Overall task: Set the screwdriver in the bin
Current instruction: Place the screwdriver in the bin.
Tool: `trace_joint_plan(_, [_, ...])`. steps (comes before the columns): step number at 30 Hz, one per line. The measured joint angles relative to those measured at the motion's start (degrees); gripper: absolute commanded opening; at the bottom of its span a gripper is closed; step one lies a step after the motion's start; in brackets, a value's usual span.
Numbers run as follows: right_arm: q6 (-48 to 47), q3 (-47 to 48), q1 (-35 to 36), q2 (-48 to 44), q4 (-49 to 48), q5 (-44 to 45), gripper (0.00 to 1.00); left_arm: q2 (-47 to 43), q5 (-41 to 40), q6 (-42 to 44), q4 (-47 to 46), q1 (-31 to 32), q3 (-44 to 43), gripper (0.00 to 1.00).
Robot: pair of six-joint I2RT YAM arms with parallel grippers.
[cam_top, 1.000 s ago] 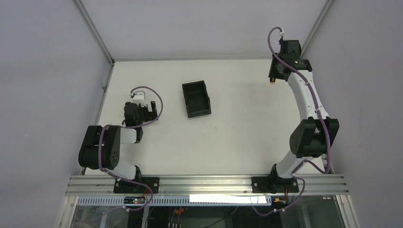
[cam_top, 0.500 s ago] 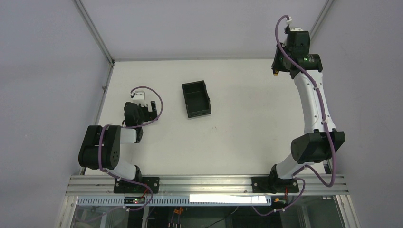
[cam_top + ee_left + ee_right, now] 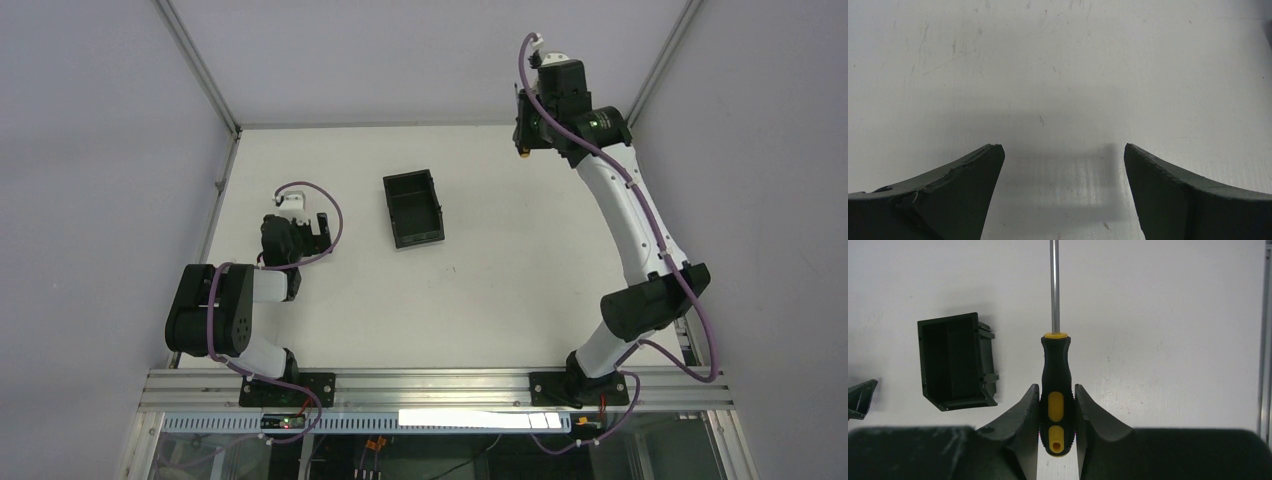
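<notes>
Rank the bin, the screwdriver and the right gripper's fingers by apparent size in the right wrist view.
Largest: right gripper fingers, only because they sit nearest the camera.
Then bin and screwdriver: unsure. The bin covers more area; the screwdriver runs longer and is held closer.

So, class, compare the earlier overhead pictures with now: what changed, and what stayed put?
The right gripper, still shut on the screwdriver, rose and swung left, ending nearer the bin. The left gripper and the bin stayed put.
</notes>
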State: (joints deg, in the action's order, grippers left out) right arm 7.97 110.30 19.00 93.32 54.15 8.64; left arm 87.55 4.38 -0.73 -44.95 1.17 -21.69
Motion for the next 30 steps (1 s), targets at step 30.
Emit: trace_joint_plan(30, [3.0,5.0,21.5,14.8,-9.5,-0.2,0.05,0.0,0.0,0.0,0.0,0.0,0.0,0.99])
